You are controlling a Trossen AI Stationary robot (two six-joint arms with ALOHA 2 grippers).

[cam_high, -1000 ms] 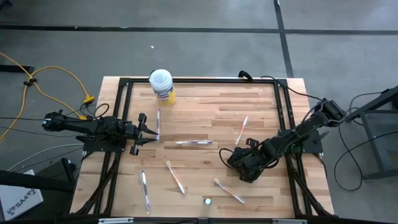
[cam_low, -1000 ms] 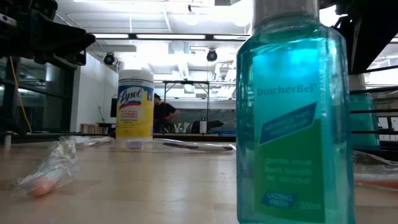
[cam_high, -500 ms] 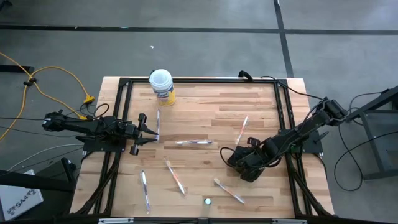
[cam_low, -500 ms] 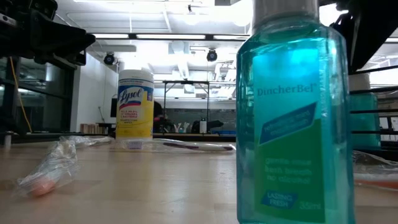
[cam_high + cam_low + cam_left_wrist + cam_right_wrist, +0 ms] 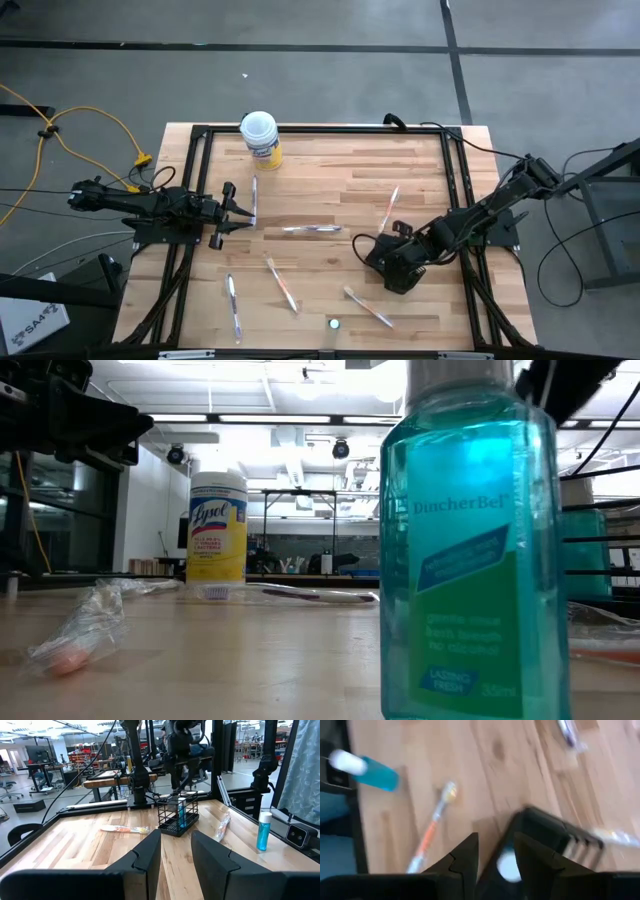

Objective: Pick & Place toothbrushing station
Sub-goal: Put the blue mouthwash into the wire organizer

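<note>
The toothbrushing station [image 5: 176, 820] is a black wire-grid holder standing on the table right of centre, with a small blue bottle [image 5: 181, 812] upright inside it. My right gripper [image 5: 386, 262] slants down onto it from the table's right side, open. In the right wrist view, one finger [image 5: 465, 857] is over bare wood outside the station's rim [image 5: 555, 832]. The other finger [image 5: 535, 857] is over its inside, near the bottle's white cap [image 5: 508, 865]. My left gripper [image 5: 243, 212] waits level at the left edge, open and empty. My right gripper stands astride the station's rim [image 5: 517, 822], coming from above and from the table's right. Blur and the fingers themselves hide the spot, so I cannot tell whether a finger touches the wire. The station rests on the table.
A white-lidded, yellow-labelled canister [image 5: 260, 136] stands at the far left. A blue mouthwash bottle [image 5: 334, 323] stands at the near edge. Several wrapped toothbrushes, such as one [image 5: 312, 229] mid-table and one [image 5: 369, 307] near the station, lie scattered. Black frame rails [image 5: 320, 130] border the table.
My right arm has risen a little above the station and its gripper has tipped; in the low view its dark bulk at the upper right has drawn upward. My left arm has kept still.
</note>
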